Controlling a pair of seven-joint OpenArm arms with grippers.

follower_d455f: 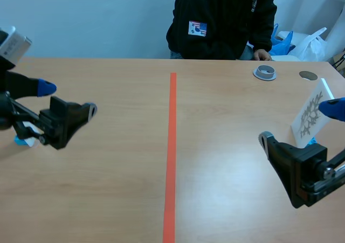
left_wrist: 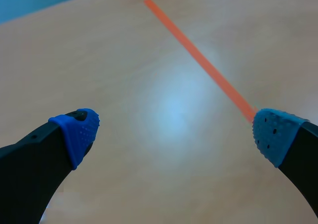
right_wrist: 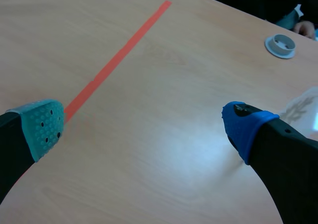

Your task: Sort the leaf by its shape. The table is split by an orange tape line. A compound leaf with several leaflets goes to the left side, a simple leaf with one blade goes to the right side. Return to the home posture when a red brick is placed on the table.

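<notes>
Jaws on both arms stand wide apart with nothing between them: the left gripper [left_wrist: 176,129] hangs over bare tabletop [follower_d455f: 108,189] on its own side of the orange tape line [follower_d455f: 172,146], and the right gripper [right_wrist: 141,124] is low on the other side. The task's thing, a white leaf card [follower_d455f: 311,115], stands tilted on the right side, well away from the tape and just beside the right gripper's blue fingertip [follower_d455f: 334,109]; contact cannot be confirmed. The printed leaf looks many-lobed or made of several leaflets, but it is too small to class with confidence. No red brick is visible. A grey ring [follower_d455f: 264,72] lies further back, near a person [follower_d455f: 221,22] seated across the tabletop. Risks noted: a misread leaf shape would send the card to the wrong side; the card is thin and propped, so a sideways brush from the near finger could topple it flat, where it would be hard to pinch; a grip on one edge alone could let it swivel or slip during a carry across the tape
</notes>
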